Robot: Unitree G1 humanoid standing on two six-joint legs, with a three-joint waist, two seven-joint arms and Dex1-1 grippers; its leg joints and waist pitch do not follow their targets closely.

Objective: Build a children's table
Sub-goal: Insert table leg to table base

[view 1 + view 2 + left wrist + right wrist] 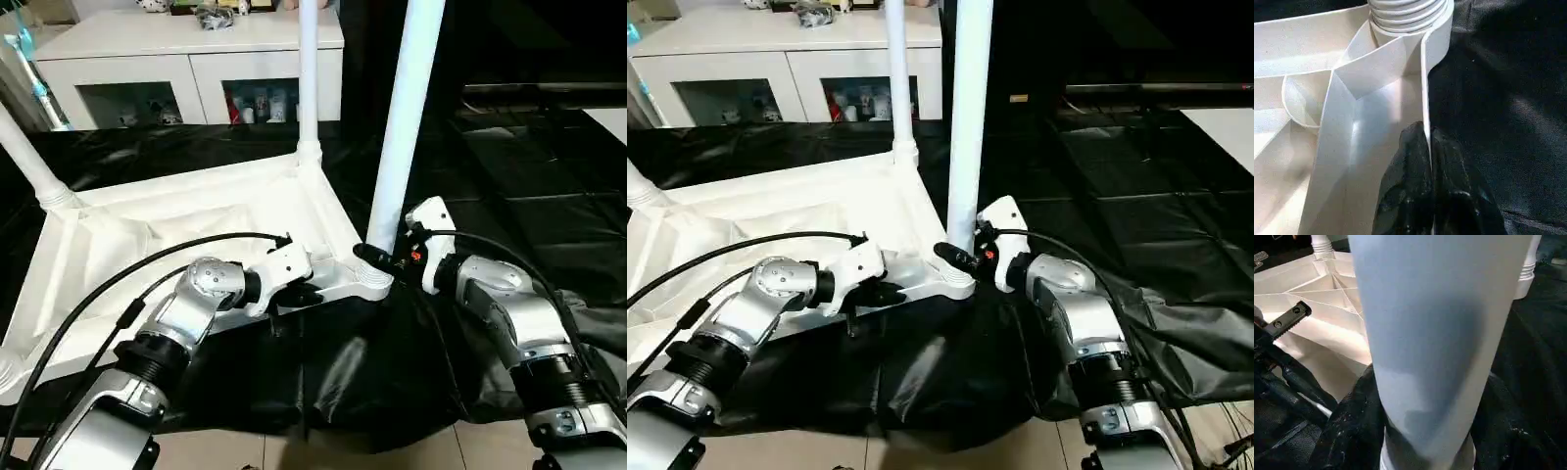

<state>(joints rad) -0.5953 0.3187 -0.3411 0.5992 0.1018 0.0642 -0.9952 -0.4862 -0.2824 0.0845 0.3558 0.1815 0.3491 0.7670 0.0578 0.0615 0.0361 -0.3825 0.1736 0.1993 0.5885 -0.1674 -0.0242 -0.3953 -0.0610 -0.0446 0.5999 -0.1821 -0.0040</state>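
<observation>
The children's table top (196, 225) lies upside down on the black-covered work table. Three white legs stand up from its corners: one at the far left (29, 157), one at the back (308, 69), and one in the near right corner socket (372, 279). My left gripper (312, 292) is shut on the top's raised rim (1425, 88) just beside that socket, one finger on each side of the thin wall. My right gripper (377, 259) is shut around the base of the near right leg (407, 117), whose tube passes between the black fingers (1352, 426).
A white glass-door cabinet (196, 59) stands behind the work table. The black cover (509, 196) hangs crumpled over the table's front edge, with tiled floor (392, 455) below. Cables loop over my left forearm. A white surface (612, 122) shows at the far right.
</observation>
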